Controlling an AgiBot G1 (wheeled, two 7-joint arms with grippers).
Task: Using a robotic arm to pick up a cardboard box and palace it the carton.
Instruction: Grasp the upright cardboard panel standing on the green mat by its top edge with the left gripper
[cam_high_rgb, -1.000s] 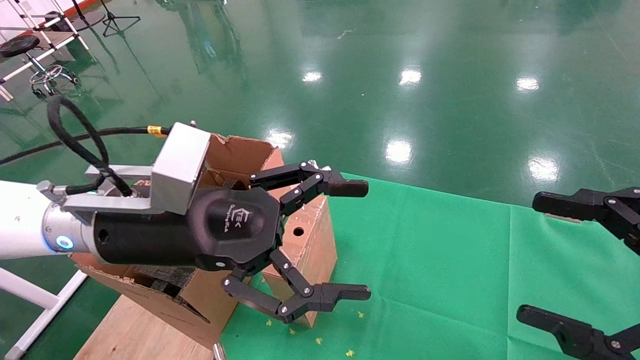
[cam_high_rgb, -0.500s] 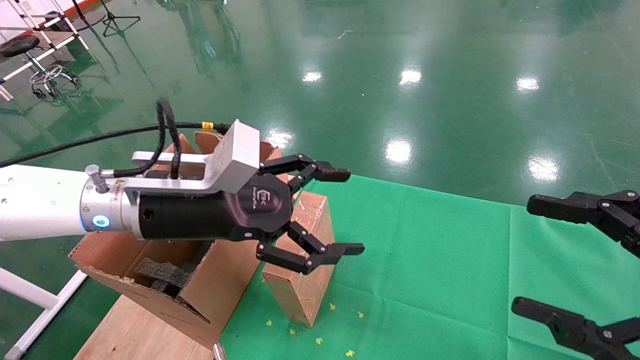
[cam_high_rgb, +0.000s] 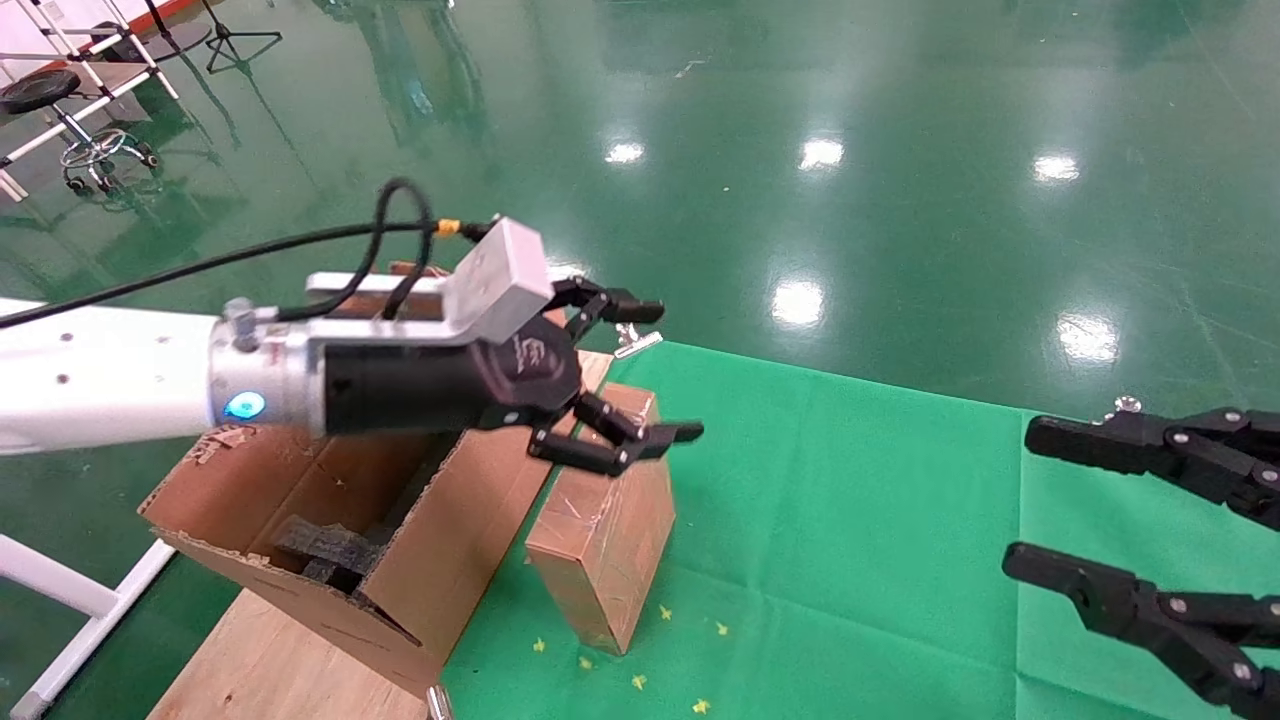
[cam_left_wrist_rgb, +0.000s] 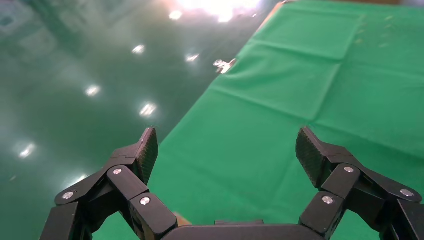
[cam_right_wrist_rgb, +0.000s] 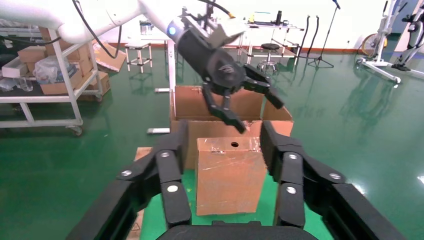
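The cardboard box (cam_high_rgb: 603, 520) stands on the green worktop (cam_high_rgb: 880, 500) just right of the carton (cam_high_rgb: 440, 560), long axis running near to far. The left pincer (cam_high_rgb: 655, 372), wide open and empty, hovers above its far end; the right pincer (cam_high_rgb: 1020, 500), open, waits well apart.

We see a green cloth (cam_high_rgb: 860, 520) covering the table across the lower right of the head view. On it, at lower centre, lies the cardboard box (cam_high_rgb: 603, 530), with small yellow specks (cam_high_rgb: 640, 682) scattered just below. The carton (cam_high_rgb: 400, 560) sits on bare wood (cam_high_rgb: 250, 660) at lower left.
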